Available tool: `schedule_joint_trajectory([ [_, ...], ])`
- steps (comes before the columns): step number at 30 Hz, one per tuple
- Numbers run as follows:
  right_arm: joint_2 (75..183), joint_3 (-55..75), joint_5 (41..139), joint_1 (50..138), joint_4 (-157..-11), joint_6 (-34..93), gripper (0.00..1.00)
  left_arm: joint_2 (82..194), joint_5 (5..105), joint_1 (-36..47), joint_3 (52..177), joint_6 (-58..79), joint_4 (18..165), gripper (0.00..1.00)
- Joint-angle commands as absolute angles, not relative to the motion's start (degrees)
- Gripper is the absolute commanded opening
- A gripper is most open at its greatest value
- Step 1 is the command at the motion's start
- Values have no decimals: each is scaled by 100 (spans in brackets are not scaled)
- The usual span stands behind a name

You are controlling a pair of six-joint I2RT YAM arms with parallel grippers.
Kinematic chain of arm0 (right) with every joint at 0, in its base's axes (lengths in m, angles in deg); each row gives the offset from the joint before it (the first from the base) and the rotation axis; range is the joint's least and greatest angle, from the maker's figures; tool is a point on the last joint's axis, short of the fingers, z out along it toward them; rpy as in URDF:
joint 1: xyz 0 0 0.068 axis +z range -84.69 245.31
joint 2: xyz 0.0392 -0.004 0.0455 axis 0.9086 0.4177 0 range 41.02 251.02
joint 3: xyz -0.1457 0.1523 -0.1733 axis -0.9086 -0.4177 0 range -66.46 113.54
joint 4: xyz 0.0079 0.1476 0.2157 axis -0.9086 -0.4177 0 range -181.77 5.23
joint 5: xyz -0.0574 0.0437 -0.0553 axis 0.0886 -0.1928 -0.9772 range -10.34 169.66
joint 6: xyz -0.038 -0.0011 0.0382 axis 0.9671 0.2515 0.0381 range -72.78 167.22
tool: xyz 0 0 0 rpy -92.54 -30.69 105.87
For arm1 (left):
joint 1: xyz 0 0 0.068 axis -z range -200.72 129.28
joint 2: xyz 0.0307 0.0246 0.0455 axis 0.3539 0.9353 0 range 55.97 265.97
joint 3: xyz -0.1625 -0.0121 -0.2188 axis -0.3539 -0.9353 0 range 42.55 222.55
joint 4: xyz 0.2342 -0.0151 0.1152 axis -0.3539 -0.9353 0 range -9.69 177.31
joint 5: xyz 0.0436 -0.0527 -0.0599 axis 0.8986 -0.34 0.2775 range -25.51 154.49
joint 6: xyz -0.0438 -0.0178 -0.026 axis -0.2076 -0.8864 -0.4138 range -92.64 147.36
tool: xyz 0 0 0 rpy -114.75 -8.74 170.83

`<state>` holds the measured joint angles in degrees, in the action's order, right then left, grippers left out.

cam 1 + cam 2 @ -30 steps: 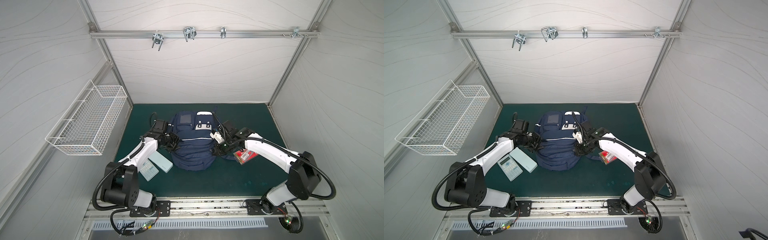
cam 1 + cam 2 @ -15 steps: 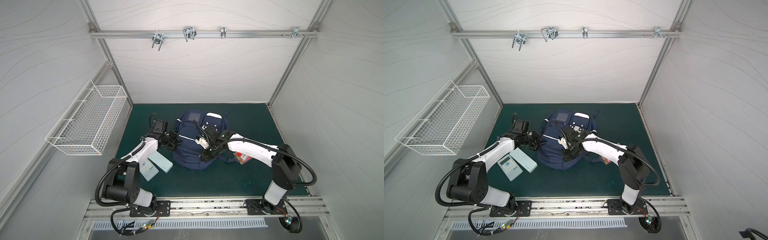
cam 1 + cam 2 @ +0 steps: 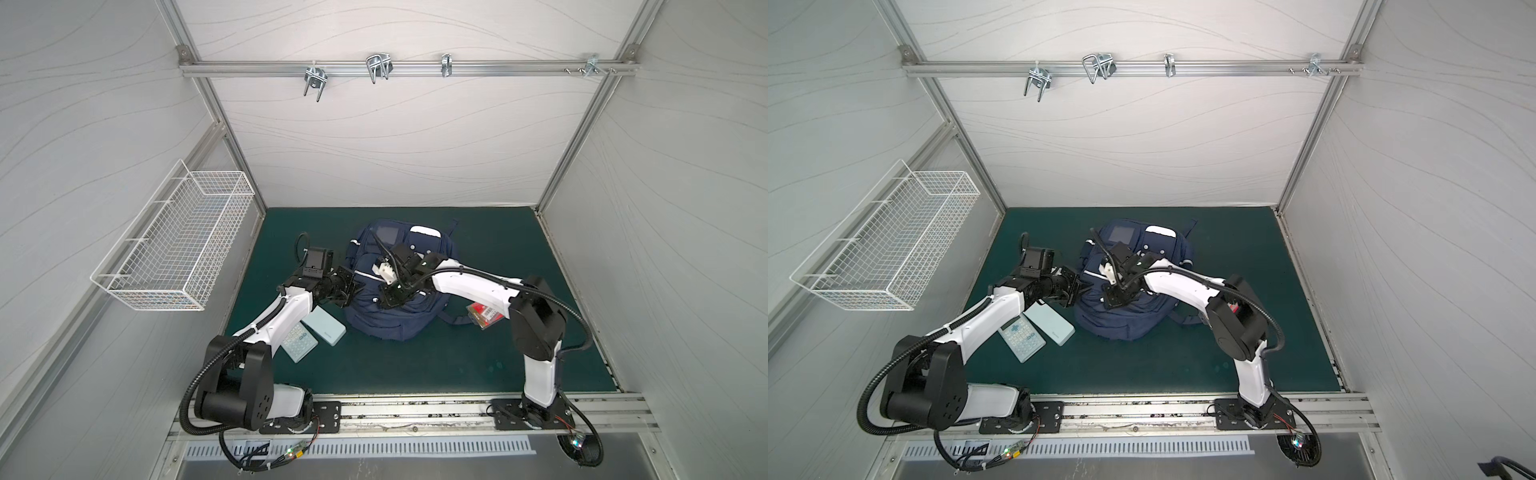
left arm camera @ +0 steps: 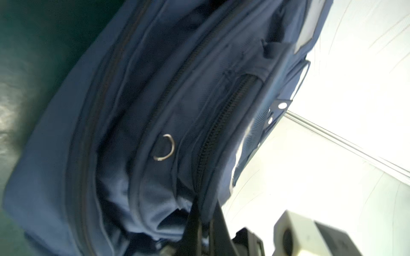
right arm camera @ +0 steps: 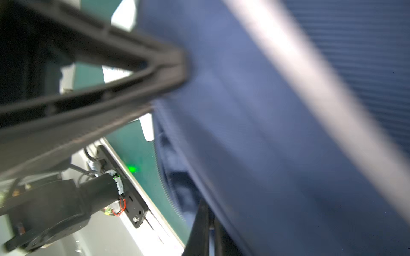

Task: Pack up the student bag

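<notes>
Both top views place a calculator [image 3: 300, 341] and a pale blue case [image 3: 326, 328] nearest, on the green mat [image 3: 415, 365] just left of the student bag [image 3: 395, 322], which lies mid-mat. Right of it, a red packet [image 3: 484, 316] is plain in a top view, while the right arm nearly hides the packet [image 3: 1234, 308] in a top view. Only the left wrist view shows the left gripper [image 4: 206, 221] pinched narrow on bag cloth where a zipper ends, near a metal D-ring [image 4: 165, 147]. The right wrist view is blurred: the right gripper [image 5: 206, 226] has its jaws together against the fabric, and whether they hold any cloth is unclear. Farther left, a wire basket [image 3: 174, 249] hangs on the wall.
</notes>
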<state>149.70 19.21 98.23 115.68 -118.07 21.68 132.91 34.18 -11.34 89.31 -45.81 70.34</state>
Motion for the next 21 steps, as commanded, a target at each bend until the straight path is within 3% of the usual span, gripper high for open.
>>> schedule_joint_trajectory([
  [1, 14324, 1523, 9398, 11066, -12068, 2438, 0, 12911, 3426, -1179, 8866, -4734, 6836, 0],
  [5, 14032, 1296, 9698, 11007, -12383, 2981, 0, 12773, 3424, -1183, 8916, -4431, 6599, 1],
  [7, 13987, 1257, 9874, 11023, -12530, 3135, 0, 12942, 3401, -1200, 9037, -4156, 6458, 30],
  [9, 13981, 1214, 9961, 11070, -12570, 3197, 0, 13147, 3221, -1202, 9059, -4103, 6639, 41],
  [15, 14056, 1158, 9979, 11273, -12582, 3193, 0, 13545, 3167, -1306, 9159, -3960, 6845, 43],
  [21, 14163, 1229, 9917, 11429, -12577, 3128, 0, 13988, 3025, -1332, 9270, -4032, 7332, 38],
])
